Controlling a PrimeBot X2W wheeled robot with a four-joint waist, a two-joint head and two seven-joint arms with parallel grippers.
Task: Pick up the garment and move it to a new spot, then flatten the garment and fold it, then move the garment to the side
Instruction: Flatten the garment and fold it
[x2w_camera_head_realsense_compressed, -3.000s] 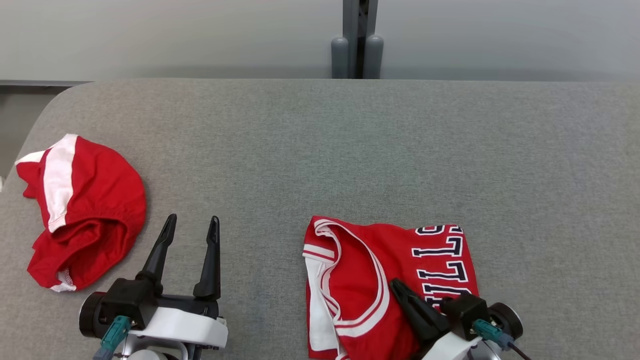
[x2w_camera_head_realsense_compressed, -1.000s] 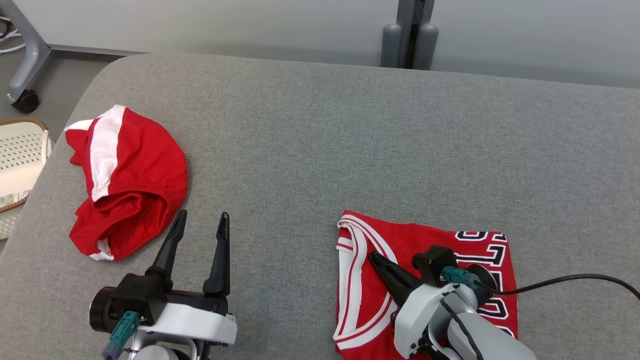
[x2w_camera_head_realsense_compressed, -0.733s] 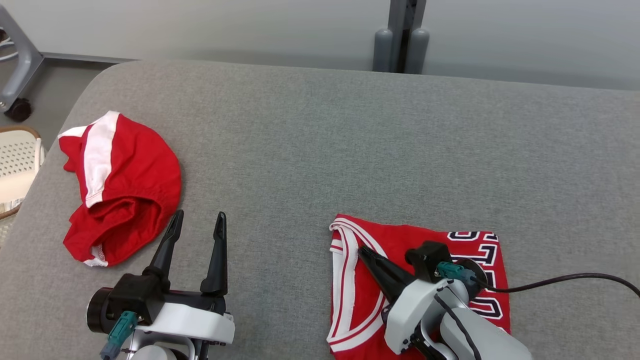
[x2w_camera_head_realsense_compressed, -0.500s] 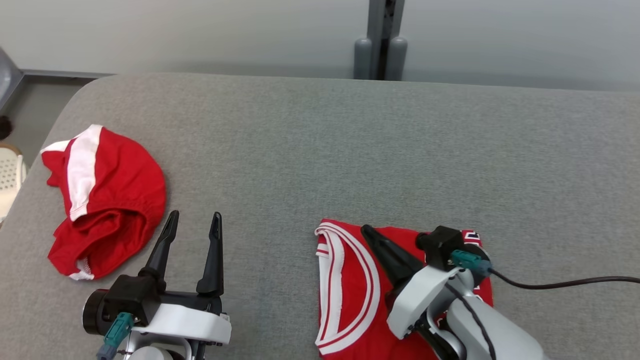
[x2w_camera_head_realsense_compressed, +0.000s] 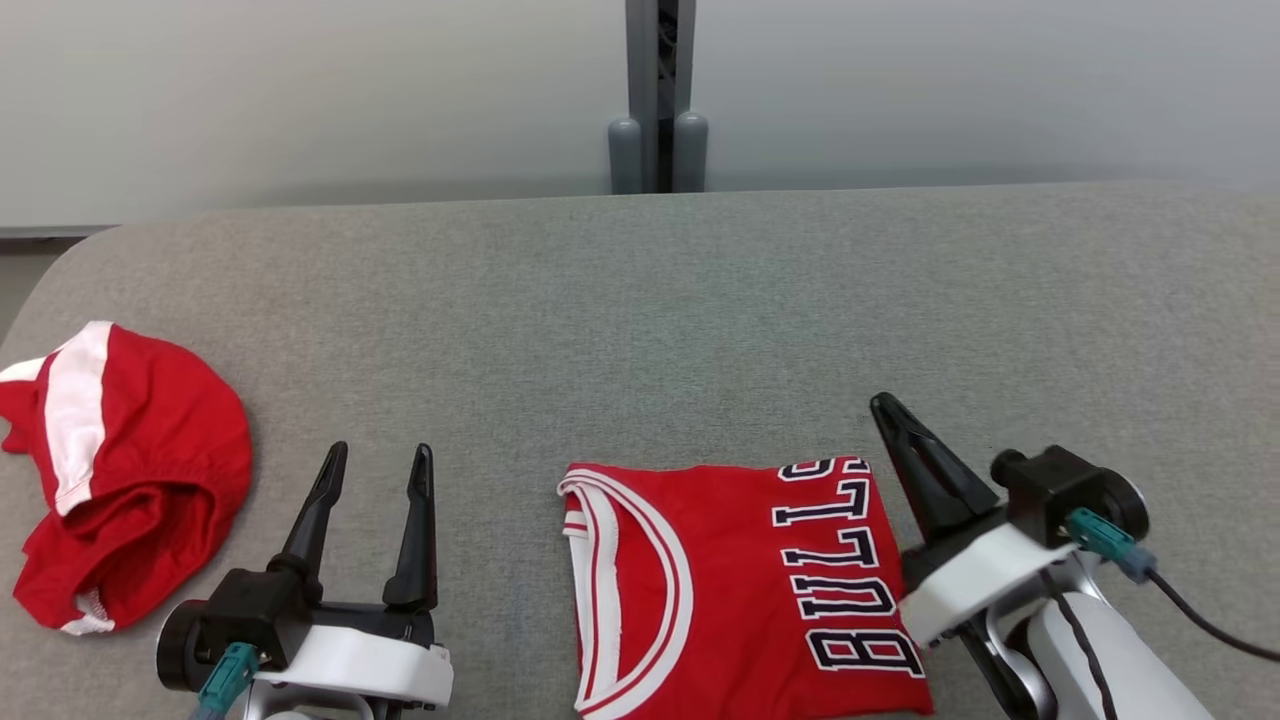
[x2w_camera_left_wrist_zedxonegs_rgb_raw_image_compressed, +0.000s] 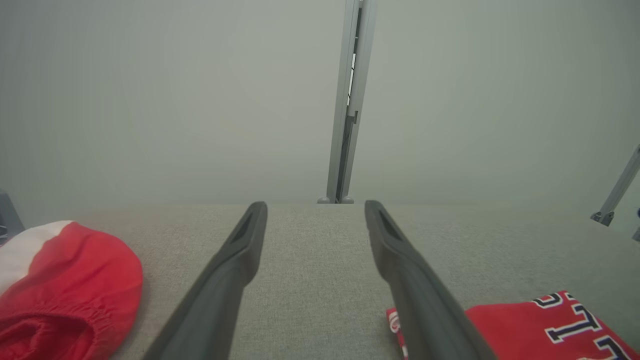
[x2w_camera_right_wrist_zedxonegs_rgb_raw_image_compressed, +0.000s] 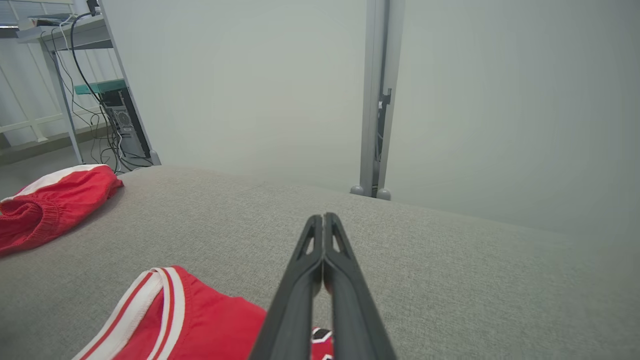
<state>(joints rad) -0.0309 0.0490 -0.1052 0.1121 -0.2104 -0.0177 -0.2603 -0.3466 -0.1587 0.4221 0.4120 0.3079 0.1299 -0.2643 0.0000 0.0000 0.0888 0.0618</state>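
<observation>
From the head, a folded red jersey lies flat near the front edge of the grey tabletop, a little right of the middle, its white-trimmed neck to the left and dark letters along its right side. The left pincer hangs over bare tabletop left of the jersey, its two fingers apart and pointing away from the robot, nothing between them. Its white wrist sits level at the bottom edge. The right pincer stands just beside the jersey's far right corner, fingers pressed together and holding nothing. The forearm rises from the lower right and leans toward the left, with a dark cable trailing from the wrist. A crumpled pair of red shorts with a white stripe lies at the tabletop's left end, well apart from the jersey.

In the left wrist view, the spread fingers point along the tabletop toward a grey post on the pale wall, with shorts at lower left and a jersey corner at lower right.

In the right wrist view, the closed fingers run low above the tabletop toward the same post, the jersey's neck trim below and to their left. Whether the tips touch the tabletop, I cannot tell.
</observation>
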